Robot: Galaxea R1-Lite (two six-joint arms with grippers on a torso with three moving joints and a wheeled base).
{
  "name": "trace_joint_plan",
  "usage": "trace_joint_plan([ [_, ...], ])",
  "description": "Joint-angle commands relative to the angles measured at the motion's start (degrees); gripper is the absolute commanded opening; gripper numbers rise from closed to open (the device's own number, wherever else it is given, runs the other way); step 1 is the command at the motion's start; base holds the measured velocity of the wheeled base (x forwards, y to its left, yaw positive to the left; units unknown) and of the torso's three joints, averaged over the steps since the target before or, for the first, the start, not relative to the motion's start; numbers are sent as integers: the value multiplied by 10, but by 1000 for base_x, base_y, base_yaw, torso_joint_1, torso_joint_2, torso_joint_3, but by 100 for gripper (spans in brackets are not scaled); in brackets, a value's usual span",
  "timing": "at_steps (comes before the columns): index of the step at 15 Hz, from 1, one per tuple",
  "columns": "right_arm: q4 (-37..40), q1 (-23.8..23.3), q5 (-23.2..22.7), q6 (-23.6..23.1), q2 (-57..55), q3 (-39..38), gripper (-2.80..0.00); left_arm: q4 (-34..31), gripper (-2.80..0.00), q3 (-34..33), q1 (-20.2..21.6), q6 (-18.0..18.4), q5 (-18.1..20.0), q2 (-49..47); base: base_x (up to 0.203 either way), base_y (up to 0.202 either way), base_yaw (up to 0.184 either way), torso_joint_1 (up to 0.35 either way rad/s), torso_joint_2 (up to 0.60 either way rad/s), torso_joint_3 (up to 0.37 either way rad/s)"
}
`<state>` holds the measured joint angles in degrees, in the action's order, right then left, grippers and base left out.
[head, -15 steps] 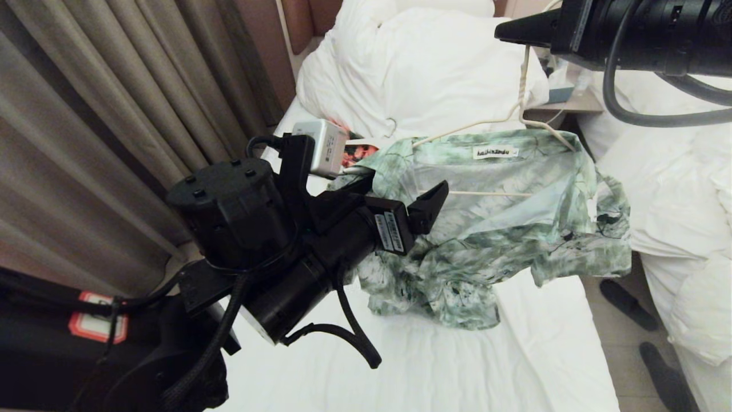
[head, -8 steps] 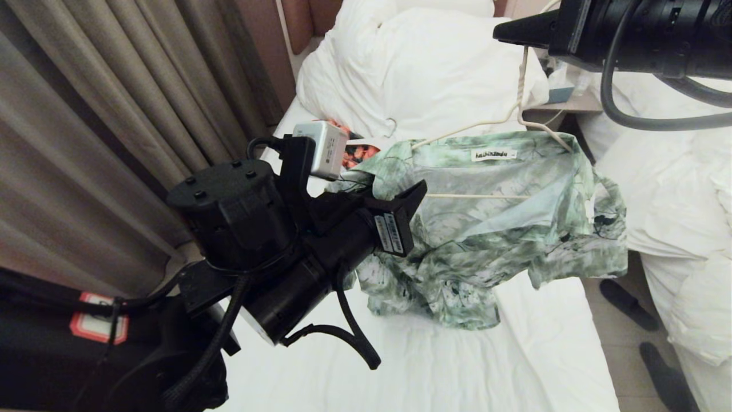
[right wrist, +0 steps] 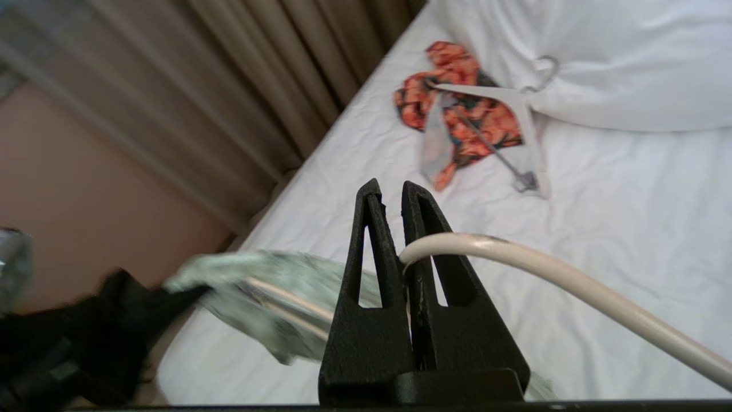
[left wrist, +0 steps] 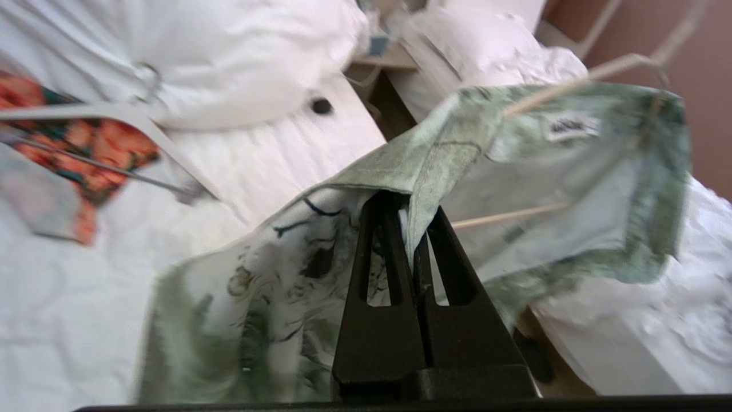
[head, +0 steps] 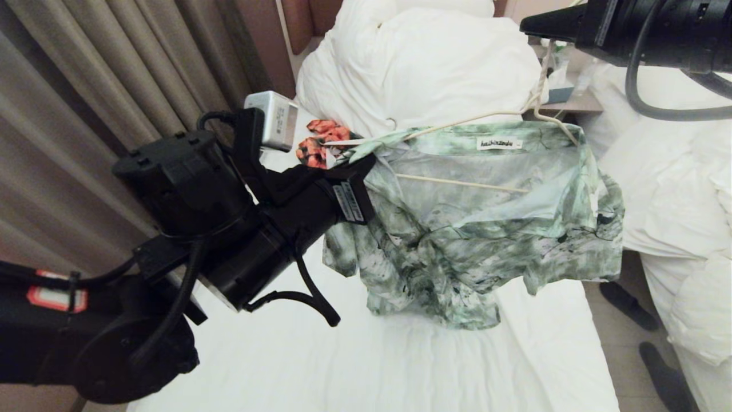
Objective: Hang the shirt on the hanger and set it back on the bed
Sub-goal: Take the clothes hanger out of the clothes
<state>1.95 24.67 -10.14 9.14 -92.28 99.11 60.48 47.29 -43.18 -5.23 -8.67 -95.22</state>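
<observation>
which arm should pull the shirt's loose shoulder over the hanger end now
Left. The left gripper is shut on the shirt at that shoulder; the right gripper holds up the hanger.

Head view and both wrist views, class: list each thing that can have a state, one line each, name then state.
shirt: draped on the hanger, lifted, hem touching the bed.
hanger: held up by its hook.
left gripper: shut on the shirt's edge.
right gripper: shut on the hanger.
orange garment: flat on the bed, under a white hanger.
</observation>
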Motion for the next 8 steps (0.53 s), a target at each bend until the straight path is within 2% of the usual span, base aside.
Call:
trace_joint_plan([
  [1,1,-17,-1,1,7,-4,-280,3,-280,10,39,0,5,8,0,0,0,0,0,0],
  [3,1,-34,-2,1,14,-6,-280,2,-280,26,86,0,11,-2,0,0,0,0,0,0],
  [5,1,-50,-4,1,15,-7,-280,0,-280,36,114,0,23,-8,0,0,0,0,0,0],
  [8,1,-50,-7,3,20,-12,-280,0,-280,37,112,0,27,-31,0,0,0,0,0,0],
])
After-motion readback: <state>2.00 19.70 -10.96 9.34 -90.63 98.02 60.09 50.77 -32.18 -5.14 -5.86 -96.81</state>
